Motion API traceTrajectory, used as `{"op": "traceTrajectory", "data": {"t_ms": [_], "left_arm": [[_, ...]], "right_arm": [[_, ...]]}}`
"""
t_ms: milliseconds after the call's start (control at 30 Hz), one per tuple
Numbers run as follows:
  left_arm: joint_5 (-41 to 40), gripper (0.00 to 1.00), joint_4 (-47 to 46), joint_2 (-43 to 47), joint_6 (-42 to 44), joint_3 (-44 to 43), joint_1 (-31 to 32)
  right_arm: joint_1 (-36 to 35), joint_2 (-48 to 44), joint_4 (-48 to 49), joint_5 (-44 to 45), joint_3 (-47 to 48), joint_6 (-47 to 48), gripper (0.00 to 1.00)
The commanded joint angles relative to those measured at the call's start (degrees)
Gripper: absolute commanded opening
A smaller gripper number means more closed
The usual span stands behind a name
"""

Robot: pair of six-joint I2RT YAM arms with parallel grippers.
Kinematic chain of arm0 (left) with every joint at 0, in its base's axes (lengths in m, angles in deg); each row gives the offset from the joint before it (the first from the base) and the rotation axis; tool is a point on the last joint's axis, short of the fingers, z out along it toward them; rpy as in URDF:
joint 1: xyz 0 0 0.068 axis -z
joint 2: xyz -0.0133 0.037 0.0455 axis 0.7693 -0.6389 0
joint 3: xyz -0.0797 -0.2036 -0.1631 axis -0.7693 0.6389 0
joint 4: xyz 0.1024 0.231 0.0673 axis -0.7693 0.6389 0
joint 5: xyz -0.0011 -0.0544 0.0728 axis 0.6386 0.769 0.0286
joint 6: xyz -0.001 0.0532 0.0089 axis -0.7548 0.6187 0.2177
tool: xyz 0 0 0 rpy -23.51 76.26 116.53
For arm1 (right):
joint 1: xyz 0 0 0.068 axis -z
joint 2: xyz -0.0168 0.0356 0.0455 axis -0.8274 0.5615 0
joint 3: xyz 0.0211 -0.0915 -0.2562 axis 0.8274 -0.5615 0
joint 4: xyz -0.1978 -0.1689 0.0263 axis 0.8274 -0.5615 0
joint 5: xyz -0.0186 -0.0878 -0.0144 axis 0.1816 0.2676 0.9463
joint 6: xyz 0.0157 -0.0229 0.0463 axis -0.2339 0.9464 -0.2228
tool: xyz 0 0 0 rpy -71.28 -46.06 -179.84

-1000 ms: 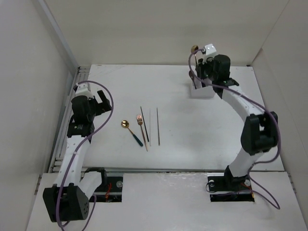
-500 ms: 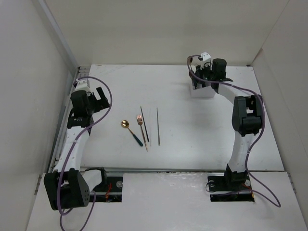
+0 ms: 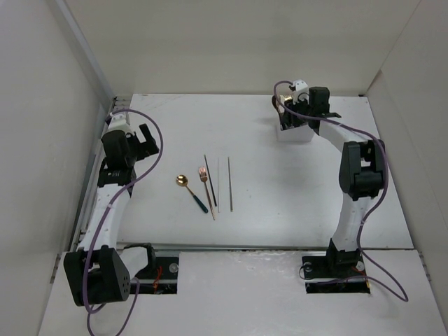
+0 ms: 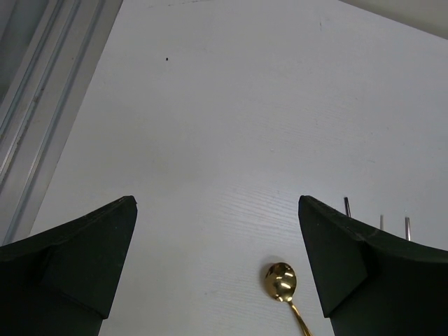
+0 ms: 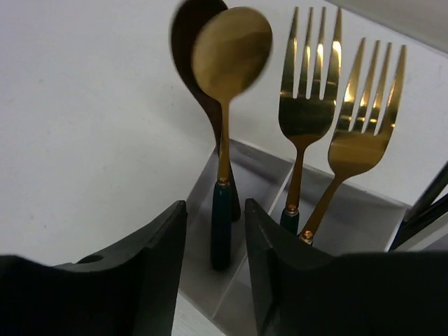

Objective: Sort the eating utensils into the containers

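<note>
A white divided box point(image 3: 295, 135) stands at the back right. My right gripper point(image 3: 289, 117) is over it, its jaws slightly apart around a teal-handled gold spoon point(image 5: 222, 210), not touching it. That spoon stands in the left compartment of the box point(image 5: 198, 269) beside a brown spoon point(image 5: 187, 42). Two gold forks point(image 5: 306, 105) stand in the compartment next to it. On the table lie a gold spoon point(image 3: 182, 181), a copper fork point(image 3: 204, 176) and thin chopsticks point(image 3: 229, 183). My left gripper point(image 3: 148, 138) is open and empty, with the gold spoon's head point(image 4: 280, 281) below it.
White walls close in the table on the left, back and right. A metal rail point(image 4: 35, 126) runs along the left edge. Dark chopstick ends point(image 5: 428, 203) lean in the box's right part. Purple cables loop over both arms.
My right gripper has come down over the box, taking the gold spoon into the left compartment. My left arm has barely moved.
</note>
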Motion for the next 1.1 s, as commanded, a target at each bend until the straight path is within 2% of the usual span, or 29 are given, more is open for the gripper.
{"op": "traceTrajectory", "data": {"t_ms": [0, 33, 133, 267, 367, 433, 500, 600, 667, 767, 900, 1067], "left_arm": [[-0.39, 1.00, -3.18, 2.69, 0.55, 0.69, -0.19], [-0.39, 1.00, -3.18, 3.22, 0.55, 0.69, -0.19], [-0.92, 1.00, -3.18, 4.45, 0.55, 1.22, -0.19], [-0.92, 1.00, -3.18, 5.68, 0.03, 2.28, -0.19], [-0.92, 1.00, -3.18, 7.26, 0.03, 3.50, -0.19], [-0.39, 1.00, -3.18, 8.06, -0.59, 4.03, -0.19], [-0.39, 1.00, -3.18, 9.37, -0.59, 4.73, -0.19], [0.22, 1.00, -3.18, 11.57, -1.73, 6.14, -0.19], [0.83, 1.00, -3.18, 12.44, -1.73, 6.85, -0.19], [1.45, 1.00, -3.18, 14.03, -2.78, 8.08, -0.19], [1.98, 1.00, -2.66, 15.35, -3.31, 8.60, -0.19], [2.51, 1.00, -1.25, 16.49, -3.31, 8.60, -0.19]], "right_arm": [[-0.15, -4.51, -0.96, 1.90, -0.13, 0.38, 0.47], [-0.15, -5.90, -0.96, 1.90, -0.13, 0.38, 0.50], [-0.84, -8.19, -1.57, 2.86, -0.66, 0.38, 0.53], [-5.41, -16.43, -2.19, 10.05, -2.85, 1.00, 0.56], [-12.78, -21.20, -4.20, 19.62, -6.19, 0.39, 0.58], [-18.74, -24.28, -8.13, 26.99, -6.81, -3.91, 0.60], [-21.75, -24.90, -12.10, 28.35, -6.81, -10.73, 0.63], [-26.68, -22.19, -21.85, 27.12, -4.72, -16.91, 0.63], [-30.01, -16.92, -30.26, 27.12, -2.52, -21.22, 0.62], [-33.53, -10.50, -35.22, 26.43, -0.23, -23.60, 0.59], [-39.33, -6.63, -35.76, 27.91, 1.00, -26.41, 0.59], [-41.19, -5.39, -32.52, 25.54, 0.13, -29.05, 0.59]]}}
